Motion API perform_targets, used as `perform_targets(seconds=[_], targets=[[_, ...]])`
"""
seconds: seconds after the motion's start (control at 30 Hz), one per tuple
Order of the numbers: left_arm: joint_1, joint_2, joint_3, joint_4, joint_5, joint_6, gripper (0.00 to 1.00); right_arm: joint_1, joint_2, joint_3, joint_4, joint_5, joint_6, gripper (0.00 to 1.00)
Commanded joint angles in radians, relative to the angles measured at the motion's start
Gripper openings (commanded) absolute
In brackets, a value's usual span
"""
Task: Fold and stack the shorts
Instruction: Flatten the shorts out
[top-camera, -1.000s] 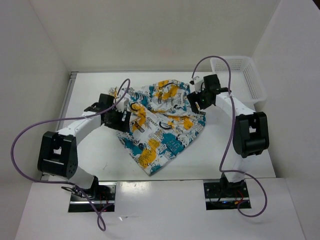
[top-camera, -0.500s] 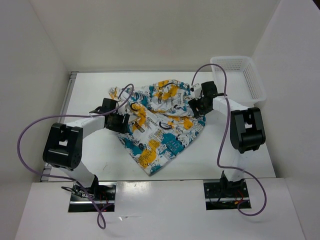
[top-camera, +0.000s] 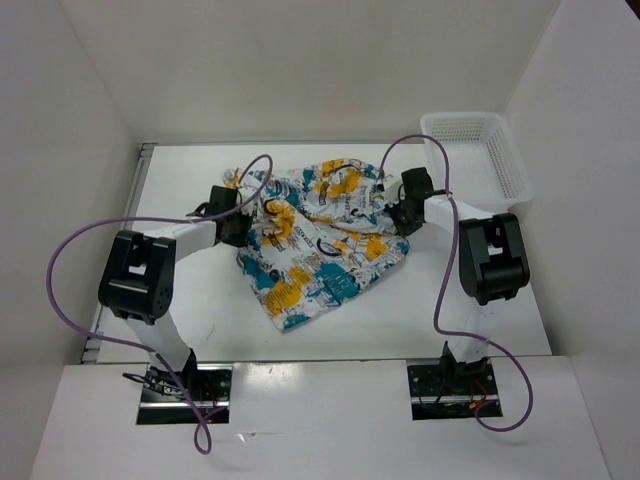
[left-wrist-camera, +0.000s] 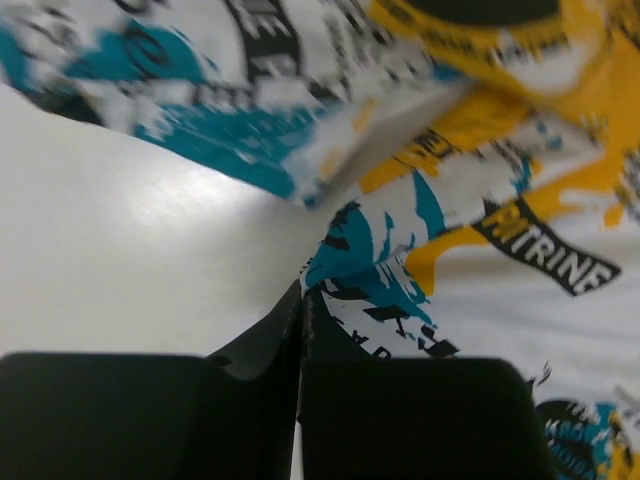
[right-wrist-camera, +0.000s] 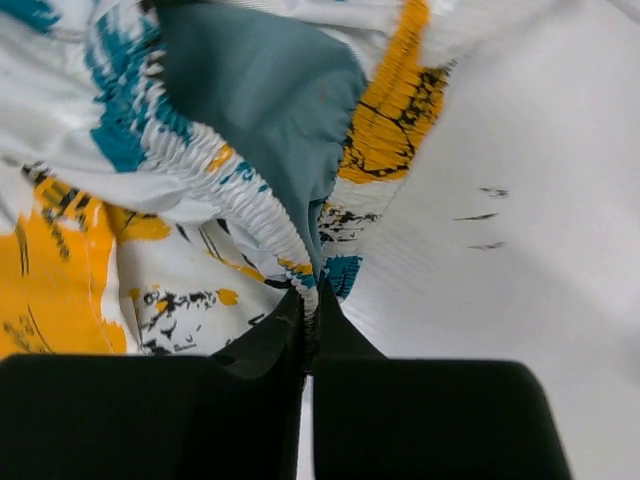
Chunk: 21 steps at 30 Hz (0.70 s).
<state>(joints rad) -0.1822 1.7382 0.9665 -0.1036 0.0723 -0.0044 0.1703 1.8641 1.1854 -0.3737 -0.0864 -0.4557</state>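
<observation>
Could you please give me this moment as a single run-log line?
phase: grasp | left gripper: shut on shorts edge | right gripper: shut on waistband | shorts: spread on table, unfolded | white mesh basket: far-right corner

- shorts: soft printed cloth, matt, rumpled; waistband gathered and ribbed, apparently elastic.
- bench: smooth white surface, faint sheen, a few dark scuffs.
- basket: white plastic mesh.
- left fingers: black, matt, likely plastic.

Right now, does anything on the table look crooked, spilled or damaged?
The shorts lie rumpled and skewed diagonally, waistband bunched where the right tool pinches it; the left tool is shut on the opposite edge. No tear or spill shows. The basket sits upright at the far right corner.
</observation>
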Motion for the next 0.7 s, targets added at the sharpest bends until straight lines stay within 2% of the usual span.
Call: perform_targets(seconds=[0.0,0.07,0.1,0.13,0.17,0.2,0.27,0.33,0.37,0.43,0.47,0.53,0.67], targets=[[0.05,0.082,0.154,0.173,-0.167,0.004,0.0,0.014,-0.056,0.02,-0.093,-0.114,-0.041,0.0],[0.073,0.124,0.3,0.159,-0.189,0.004,0.02,0.04,-0.083,0.029,-0.114,-0.164,-0.051,0.0],[0.084,0.15,0.339,0.15,-0.198,0.004,0.14,0.05,-0.083,0.029,-0.123,-0.173,-0.051,0.0],[0.084,0.15,0.368,0.127,-0.198,0.004,0.64,0.075,-0.106,0.029,-0.123,-0.182,-0.041,0.0],[0.07,0.15,0.388,0.113,-0.198,0.004,0.77,0.087,-0.106,0.02,-0.123,-0.197,-0.031,0.0],[0.06,0.124,0.402,0.085,-0.198,0.004,0.83,0.096,-0.124,0.02,-0.132,-0.206,-0.031,0.0],[0.023,0.034,0.388,0.024,-0.166,0.004,0.86,0.109,-0.141,0.011,-0.133,-0.236,-0.018,0.01],[-0.008,-0.053,0.303,-0.109,-0.063,0.004,0.86,0.109,-0.155,-0.003,-0.133,-0.236,-0.009,0.01],[-0.019,-0.157,0.257,-0.155,-0.025,0.004,0.88,0.109,-0.167,-0.018,-0.133,-0.227,-0.009,0.01],[-0.057,-0.27,0.146,-0.281,0.058,0.004,0.88,0.109,-0.167,-0.03,-0.122,-0.227,-0.018,0.01],[-0.074,-0.363,0.023,-0.322,0.049,0.004,0.88,0.109,-0.177,-0.039,-0.113,-0.216,-0.018,0.01],[-0.112,-0.41,-0.061,-0.361,0.02,0.004,0.88,0.109,-0.177,-0.04,-0.104,-0.216,-0.018,0.01],[-0.131,-0.39,-0.075,-0.562,0.029,0.004,0.86,0.109,-0.177,-0.03,-0.103,-0.225,-0.031,0.02]])
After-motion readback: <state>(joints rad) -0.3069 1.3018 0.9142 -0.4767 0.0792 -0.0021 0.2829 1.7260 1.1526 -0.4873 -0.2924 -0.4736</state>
